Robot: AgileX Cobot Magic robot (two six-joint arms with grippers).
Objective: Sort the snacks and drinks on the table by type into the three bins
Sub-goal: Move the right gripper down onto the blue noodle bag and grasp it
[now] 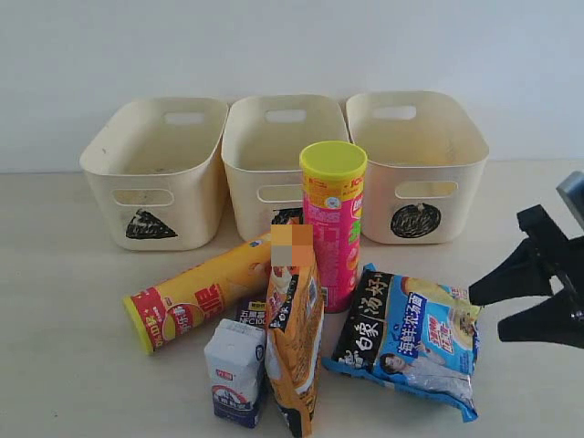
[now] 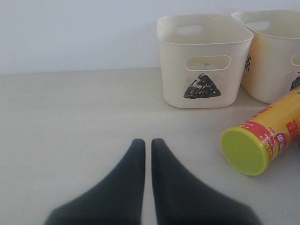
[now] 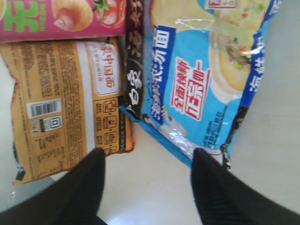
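Two crinkly bags (image 1: 294, 347), two cartons (image 1: 235, 372), two chip tubes (image 1: 333, 228), three bins (image 1: 251, 208)

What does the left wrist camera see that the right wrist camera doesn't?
Only the left wrist view: the triangle bin, a second bin beside it, the yellow-and-red chip tube lying on its side, and the left tool, closed. Only the right wrist view: the orange bag, the blue-and-white noodle pack, part of the pink chip tube, and the right tool, open. Both: the pale table.
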